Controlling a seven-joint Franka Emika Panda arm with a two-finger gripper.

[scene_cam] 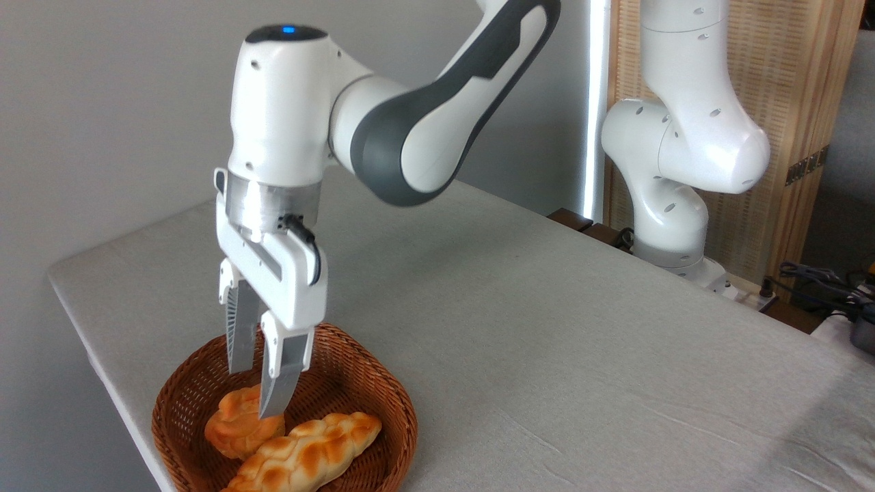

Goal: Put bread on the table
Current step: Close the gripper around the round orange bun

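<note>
In the lower left of the frame, the gripper (255, 393) is hanging fingers-down inside the wicker basket (383, 396), its jaws fully open and gripping nothing. The nearer fingertip is overlapping the top of the bread (239, 427), a knotted golden bun; whether it is touching cannot be told. The bun is lying in the basket against a braided loaf (307, 454). The basket is sitting on the grey table (547, 328).
</note>
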